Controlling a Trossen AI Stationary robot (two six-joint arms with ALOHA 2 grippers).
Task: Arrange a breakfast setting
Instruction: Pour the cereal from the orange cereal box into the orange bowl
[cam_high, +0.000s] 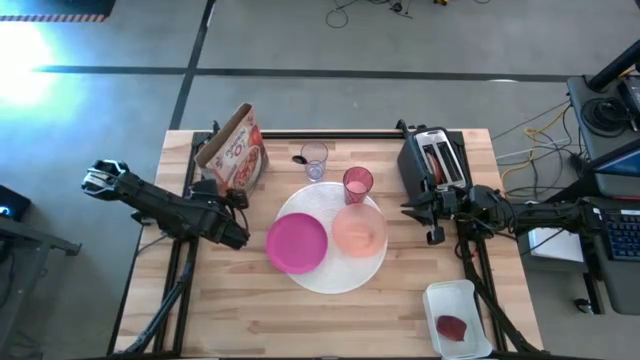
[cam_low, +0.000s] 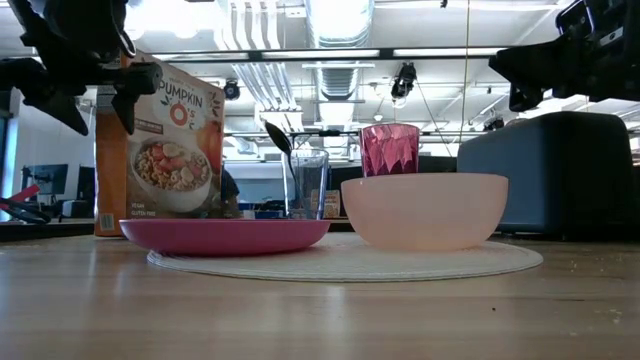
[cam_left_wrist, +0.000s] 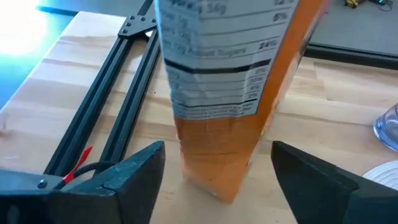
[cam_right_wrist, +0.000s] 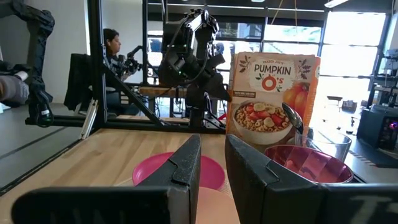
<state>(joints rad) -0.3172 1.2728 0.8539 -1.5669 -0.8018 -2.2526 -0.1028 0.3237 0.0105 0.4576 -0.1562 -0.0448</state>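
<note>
On the round mat (cam_high: 330, 272) I see the plate (cam_high: 296, 243) and bowl (cam_high: 359, 230); cup (cam_high: 357, 183), glass (cam_high: 314, 160) with spoon (cam_high: 299, 158) behind. Left gripper (cam_left_wrist: 214, 177) spread wide, empty, facing the upright cereal box (cam_high: 236, 150). Right gripper (cam_high: 433, 222) nearly closed, holding nothing, near the toaster (cam_high: 432, 157).

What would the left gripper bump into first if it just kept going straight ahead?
Most likely the cereal box. It stands right between the open fingers of the left gripper, though how near it is I can't judge.

One plate (cam_high: 296, 243), one bowl (cam_high: 359, 229)
</note>
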